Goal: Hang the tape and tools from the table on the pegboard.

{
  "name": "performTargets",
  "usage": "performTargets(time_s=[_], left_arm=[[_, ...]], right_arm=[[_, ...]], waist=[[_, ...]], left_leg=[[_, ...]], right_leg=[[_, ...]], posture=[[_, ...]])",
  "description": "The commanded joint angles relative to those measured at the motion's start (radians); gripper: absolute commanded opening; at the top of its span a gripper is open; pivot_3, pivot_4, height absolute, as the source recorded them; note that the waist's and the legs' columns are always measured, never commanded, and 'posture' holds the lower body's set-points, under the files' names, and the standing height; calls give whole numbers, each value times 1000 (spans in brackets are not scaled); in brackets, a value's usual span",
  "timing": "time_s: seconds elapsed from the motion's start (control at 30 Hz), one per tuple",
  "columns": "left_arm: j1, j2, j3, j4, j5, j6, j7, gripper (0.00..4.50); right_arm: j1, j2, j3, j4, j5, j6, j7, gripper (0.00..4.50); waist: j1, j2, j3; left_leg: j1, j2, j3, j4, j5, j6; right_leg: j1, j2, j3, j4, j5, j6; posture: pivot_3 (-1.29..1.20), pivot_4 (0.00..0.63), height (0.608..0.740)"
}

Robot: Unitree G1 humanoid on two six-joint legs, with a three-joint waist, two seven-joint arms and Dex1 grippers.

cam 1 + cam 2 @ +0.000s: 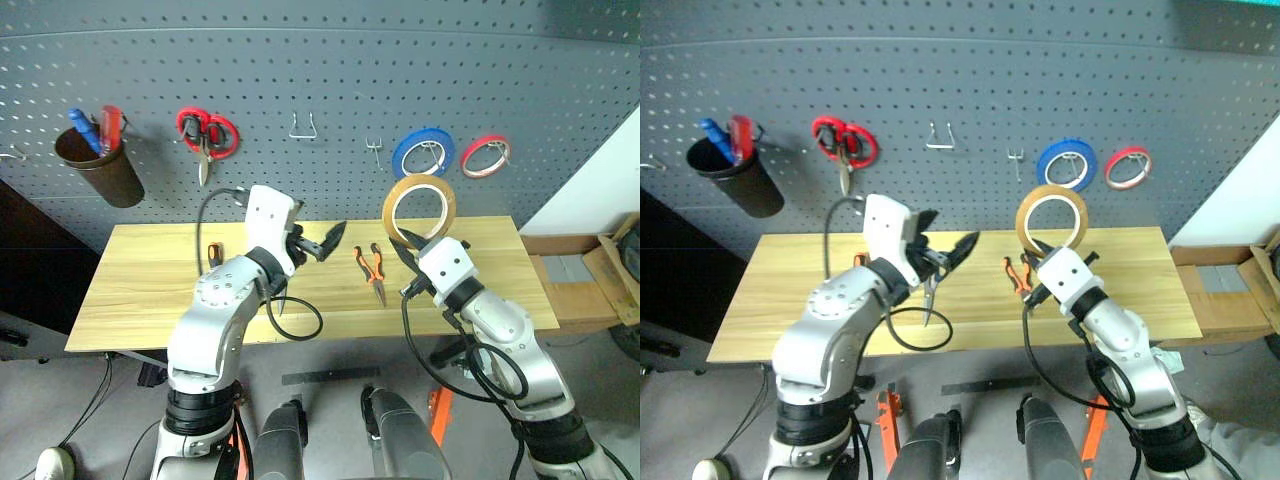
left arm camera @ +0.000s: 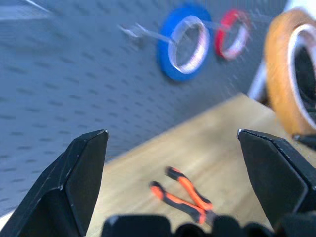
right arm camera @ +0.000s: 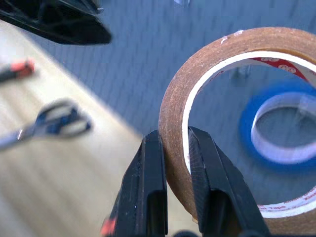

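Pegboard (image 1: 320,90): dark grey, upright behind the table, hooks in a row.
Table (image 1: 150,290): light wood top, just in front of the pegboard.
Cup (image 1: 100,170): brown, hung at the pegboard's left end, blue and red handles sticking out.
Yellow tape (image 1: 418,208): upright ring lifted above the table's right half, below the blue roll, wall pinched at its lower edge.
Blue roll (image 1: 423,152): on a hook, right part of the pegboard.
Red roll (image 1: 486,156): thin, hung just right of the blue roll.
Red scissors (image 1: 207,135): hung left of centre, blades down.
Left gripper (image 1: 318,243): raised over the table's middle, fingers spread wide apart, nothing between them.
Right gripper (image 3: 174,148): fingers clamped on the yellow tape, one inside the ring, one outside.
Pliers (image 1: 372,270): orange and black, flat on the table between the two grippers.
Dark scissors (image 1: 929,292): on the table, partly hidden beneath the left gripper.
Screwdriver (image 1: 213,254): orange handle on the table, beside the left arm.
Empty hooks (image 1: 303,127): centre of the pegboard.
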Motion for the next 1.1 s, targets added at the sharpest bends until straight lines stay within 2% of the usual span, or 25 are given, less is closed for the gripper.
performTargets(time_s=[0.03, 0.23, 0.47, 0.7, 0.9, 1.1], left_arm=[[1, -7, 41, -61, -42, 35, 42, 4500], [-17, -8, -1, 40, -33, -32, 58, 4500], [-108, -17, -36, 119, -39, -81, 69, 4500], [-167, -28, -86, 186, -44, -105, 44, 4500], [-165, -24, -104, 202, -41, -119, 35, 4500], [-162, -17, -107, 203, -45, -120, 27, 4500]], right_arm=[[-108, 32, 9, 152, -17, -139, -17, 252], [-287, 84, 16, 457, -5, -293, 11, 252], [-427, 97, 12, 742, -1, -446, 66, 252], [-588, 91, -31, 1070, 28, -433, 114, 252], [-644, 90, -69, 1151, 54, -414, 141, 252], [-592, 82, -76, 1092, 56, -396, 143, 2191]], waist=[[3, -2, -14], [12, -3, -46], [34, -3, -55], [33, -3, -62], [31, -2, -63], [29, -1, -66]], left_leg=[[2, 0, 0, 0, 0, 0], [3, 0, 1, -1, 0, 1], [4, 0, 3, 0, 1, 1], [5, 0, 6, 0, 1, 1], [6, 0, 7, 0, 2, 2], [6, 0, 7, 0, 2, 2]], right_leg=[[2, 0, 0, 0, -1, -2], [3, 0, 1, 0, 2, 1], [3, 1, 2, 1, 4, -2], [4, 1, 3, 1, 5, -4], [3, 2, 4, 2, 7, -6], [3, 3, 4, 2, 8, -7]], posture=[[-38, 112, 740], [-12, 91, 740], [-7, 87, 740], [-16, 101, 740], [-34, 104, 740], [-45, 104, 740]])
